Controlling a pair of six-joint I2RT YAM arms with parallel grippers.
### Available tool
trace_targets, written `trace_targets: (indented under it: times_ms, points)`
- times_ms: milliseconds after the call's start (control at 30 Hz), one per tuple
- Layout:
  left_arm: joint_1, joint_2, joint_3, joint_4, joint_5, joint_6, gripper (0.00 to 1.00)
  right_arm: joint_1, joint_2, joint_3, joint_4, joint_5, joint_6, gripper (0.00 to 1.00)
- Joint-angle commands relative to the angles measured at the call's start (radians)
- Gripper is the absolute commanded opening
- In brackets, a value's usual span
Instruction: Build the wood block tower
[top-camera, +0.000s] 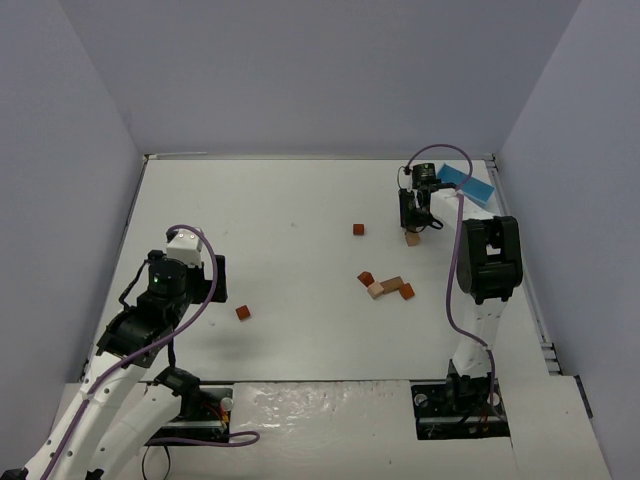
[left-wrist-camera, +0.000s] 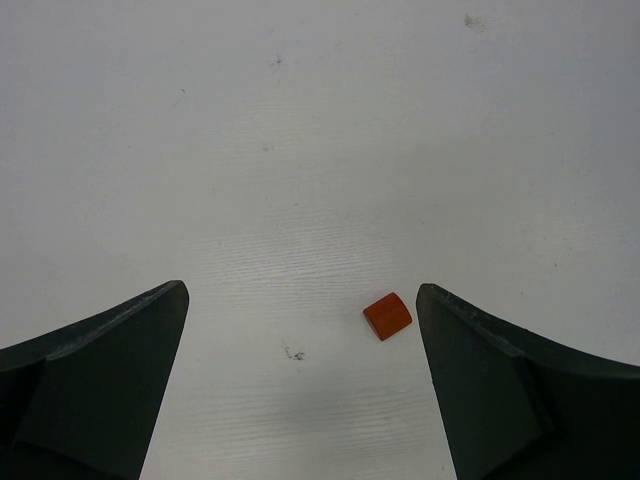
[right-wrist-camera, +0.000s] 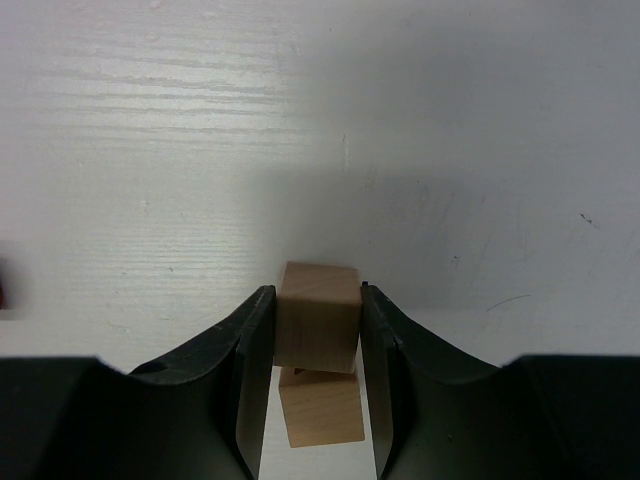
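Starting on the left: the left claw (left-wrist-camera: 302, 290) is wide open with nothing in it. It points down at the table (left-wrist-camera: 320, 120), and the arm is folded back near its base. A little red block (left-wrist-camera: 387, 315) lies on the table, well beyond its fingers. My guess is the claw is just parked, not lined up for a grab. That block is well left of the loose pile (top-camera: 386, 286), which is four orange-brown and tan pieces bunched mid-table. A lone block (top-camera: 358, 229) sits behind the pile, a bit to its left.

Behind and right of the pile, the right arm is stretched out and bent down at the wrist, so the right claw (right-wrist-camera: 315, 300) comes at the tower (top-camera: 412, 238) from above. It's clamped on a tan block (right-wrist-camera: 318, 315) by its side faces, right over a second tan block (right-wrist-camera: 322, 410) — gripping the sides leaves the bottom free to land flat. It's slightly off-centre, and I can't tell if the two are fully touching. So the tower is two high at best. The blue box (top-camera: 467, 182) is further back and right of the pile, just past the claw.
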Motion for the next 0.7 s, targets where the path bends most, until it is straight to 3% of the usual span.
trace_targets:
  times_ms: [0, 667]
  points:
    - [0.006, 0.012, 0.010, 0.061, -0.001, -0.005, 0.97, 0.003, -0.004, 0.024, 0.010, -0.025, -0.041, 0.18]
    - [0.005, 0.010, 0.010, 0.063, 0.007, 0.000, 0.97, 0.004, -0.018, -0.013, 0.010, -0.041, -0.088, 0.18]
